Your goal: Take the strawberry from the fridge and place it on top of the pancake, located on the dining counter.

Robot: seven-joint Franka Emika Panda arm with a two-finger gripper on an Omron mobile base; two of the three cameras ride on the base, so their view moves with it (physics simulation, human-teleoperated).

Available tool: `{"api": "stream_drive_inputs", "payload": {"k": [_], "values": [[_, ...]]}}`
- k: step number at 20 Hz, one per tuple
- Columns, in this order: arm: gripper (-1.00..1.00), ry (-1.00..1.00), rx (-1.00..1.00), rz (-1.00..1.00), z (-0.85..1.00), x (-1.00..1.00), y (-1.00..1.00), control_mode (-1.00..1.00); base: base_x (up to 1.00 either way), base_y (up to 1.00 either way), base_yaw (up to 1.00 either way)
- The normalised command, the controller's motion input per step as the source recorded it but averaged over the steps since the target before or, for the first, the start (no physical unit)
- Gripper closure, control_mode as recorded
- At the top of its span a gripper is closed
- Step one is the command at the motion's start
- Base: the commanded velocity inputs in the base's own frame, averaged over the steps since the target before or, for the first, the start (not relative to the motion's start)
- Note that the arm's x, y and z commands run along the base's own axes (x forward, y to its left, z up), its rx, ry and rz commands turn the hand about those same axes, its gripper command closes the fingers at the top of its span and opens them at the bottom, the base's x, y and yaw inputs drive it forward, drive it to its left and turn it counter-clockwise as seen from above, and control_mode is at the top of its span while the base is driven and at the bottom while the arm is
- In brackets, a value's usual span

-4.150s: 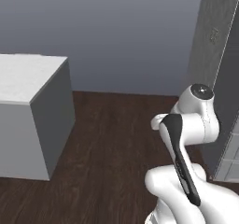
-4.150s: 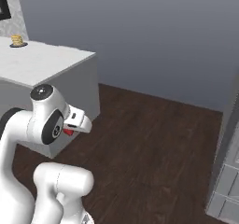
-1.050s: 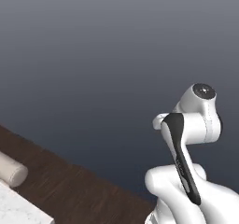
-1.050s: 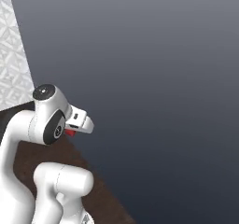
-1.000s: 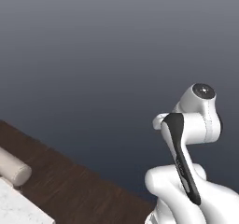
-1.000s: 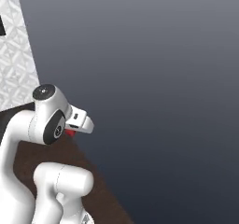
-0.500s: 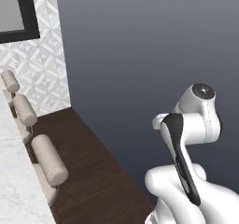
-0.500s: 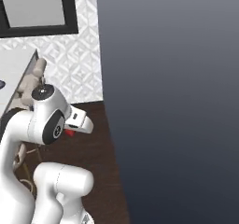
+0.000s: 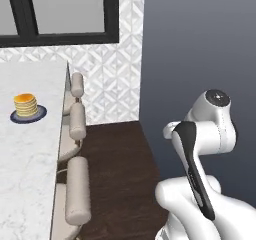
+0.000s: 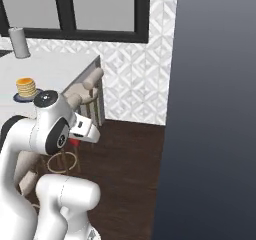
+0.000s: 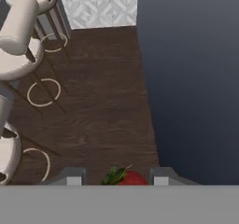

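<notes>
My gripper (image 11: 116,177) is shut on the strawberry (image 11: 130,178), a bright red berry with green leaves between the two finger tips, held over dark wood floor. In the right base view a bit of red strawberry (image 10: 74,142) peeks out below the folded white hand. The pancake (image 9: 26,104) is a golden stack on a dark round plate (image 9: 35,116), standing on the white marble dining counter (image 9: 25,159) at the far left. It shows again as the pancake (image 10: 26,87) on the dining counter (image 10: 55,71). The fridge is out of view.
Beige stools (image 9: 77,121) line the counter's edge and also show as stools (image 11: 21,22). A dark grey wall (image 10: 215,109) stands close on the right. A grey cylinder (image 10: 19,42) stands on the counter. Behind are a patterned white wall and a black-framed window (image 9: 60,14).
The whole picture has swung round with the base: the counter, stools, window and pancake have come into view. The arm keeps its folded pose, still gripping the strawberry.
</notes>
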Motion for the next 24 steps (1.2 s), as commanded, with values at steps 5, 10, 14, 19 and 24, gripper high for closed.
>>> {"api": "stream_drive_inputs", "payload": {"k": [5,10,14,19,24], "values": [[1.0,0.0,0.0,0.0,0.0,0.0,0.0,1.0,1.0,-0.67,0.47],[1.0,0.0,0.0,0.0,0.0,0.0,0.0,1.0,1.0,-0.69,0.49],[1.0,0.0,0.0,0.0,0.0,0.0,0.0,1.0,1.0,-0.39,0.65],[1.0,0.0,0.0,0.0,0.0,0.0,0.0,1.0,0.86,-0.39,0.72],[1.0,0.0,0.0,0.0,0.0,0.0,0.0,1.0,0.25,-0.42,0.83]]}}
